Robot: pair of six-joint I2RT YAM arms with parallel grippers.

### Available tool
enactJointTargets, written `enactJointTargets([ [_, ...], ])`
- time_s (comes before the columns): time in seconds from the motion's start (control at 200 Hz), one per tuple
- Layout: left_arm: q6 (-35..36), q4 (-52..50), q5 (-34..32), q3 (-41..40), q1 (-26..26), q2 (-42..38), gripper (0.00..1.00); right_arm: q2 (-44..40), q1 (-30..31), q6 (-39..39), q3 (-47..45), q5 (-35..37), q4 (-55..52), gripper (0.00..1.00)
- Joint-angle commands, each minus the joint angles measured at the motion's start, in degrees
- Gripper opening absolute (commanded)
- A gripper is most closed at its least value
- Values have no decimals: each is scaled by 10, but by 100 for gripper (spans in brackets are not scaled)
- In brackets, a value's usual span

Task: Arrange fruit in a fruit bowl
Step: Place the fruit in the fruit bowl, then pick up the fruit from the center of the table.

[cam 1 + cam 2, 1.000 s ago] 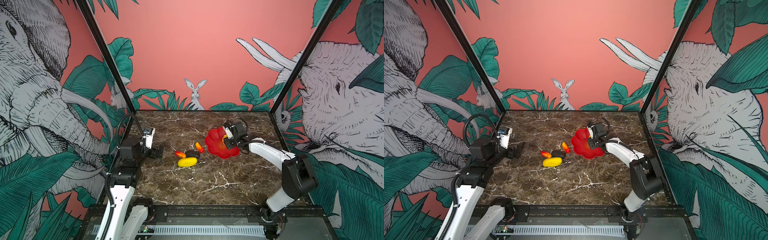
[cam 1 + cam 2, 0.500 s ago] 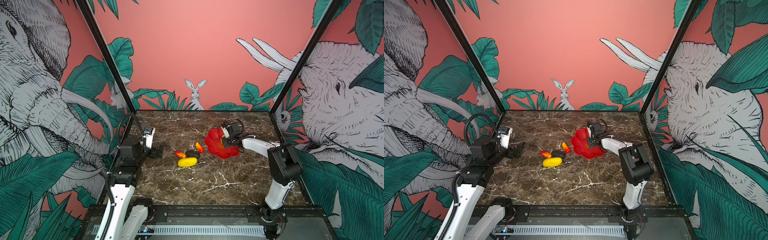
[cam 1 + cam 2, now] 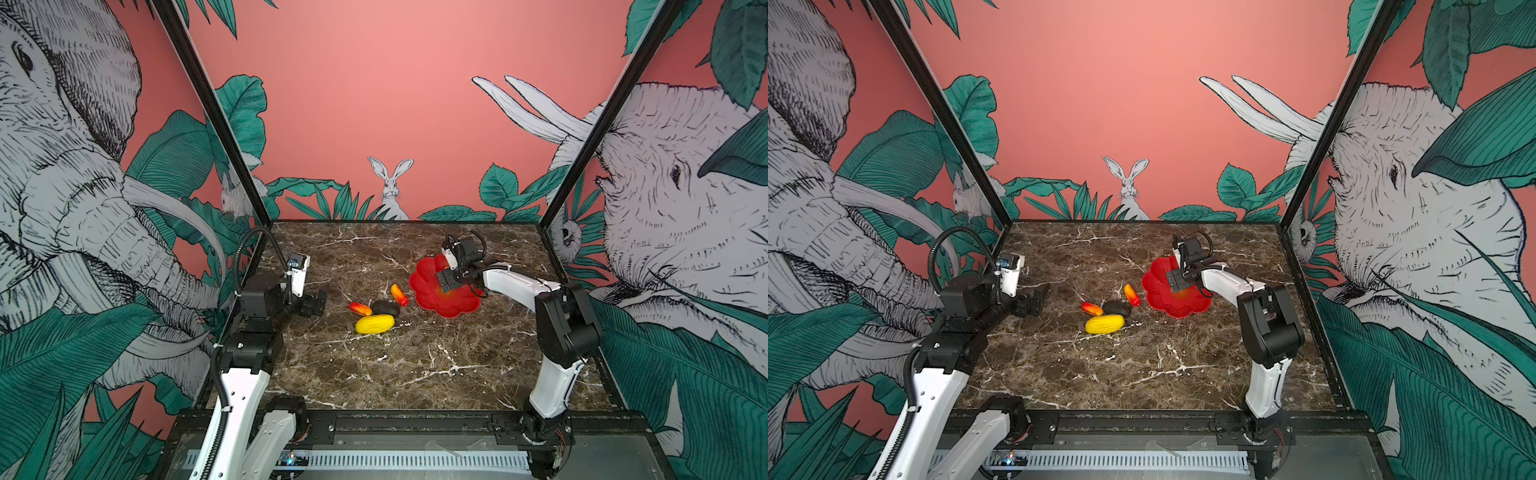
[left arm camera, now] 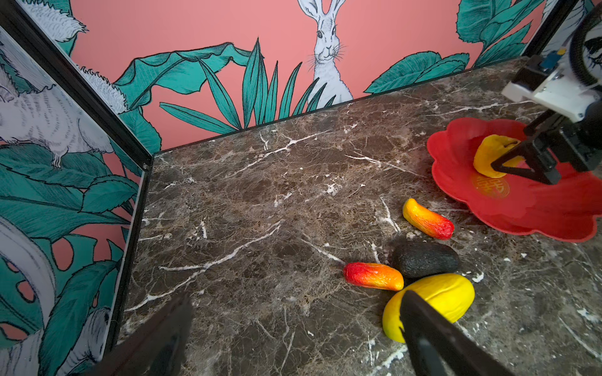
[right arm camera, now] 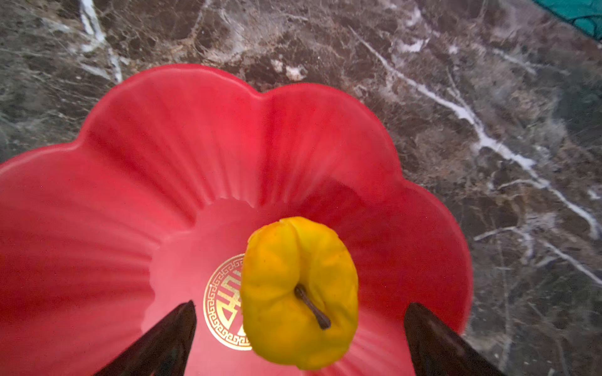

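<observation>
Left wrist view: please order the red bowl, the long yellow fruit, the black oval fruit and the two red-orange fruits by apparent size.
1. red bowl
2. long yellow fruit, nearest the camera
3. black oval fruit
4. nearer red-orange fruit and farther red-orange fruit: look alike, unranked.

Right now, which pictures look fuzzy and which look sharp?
In the right wrist view the round yellow fruit is fairly sharp, the fruit bowl rim soft; in the left wrist view the near dark fingers blur; both top views stay sharp.
</observation>
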Motion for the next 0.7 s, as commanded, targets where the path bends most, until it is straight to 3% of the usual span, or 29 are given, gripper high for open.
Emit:
enactJointTargets([
  [0.0, 7, -1, -5, 0, -1, -2, 100, -76, 22, -35, 40, 22, -63, 99],
  [0.12, 7, 0, -5, 1, -1, -4, 100, -103, 68, -74, 69, 6, -110, 99],
  [0.32, 7, 0, -2, 1, -1, -3, 100, -103, 164, -142, 72, -112, -123, 99],
  [0.45, 7, 0, -3, 0, -1, -4, 100, -58, 223, -173, 90, -171, -137, 99],
  [0.695, 8, 1, -4, 0, -1, -5, 100, 63, 291, -200, 175, -173, -214, 99],
])
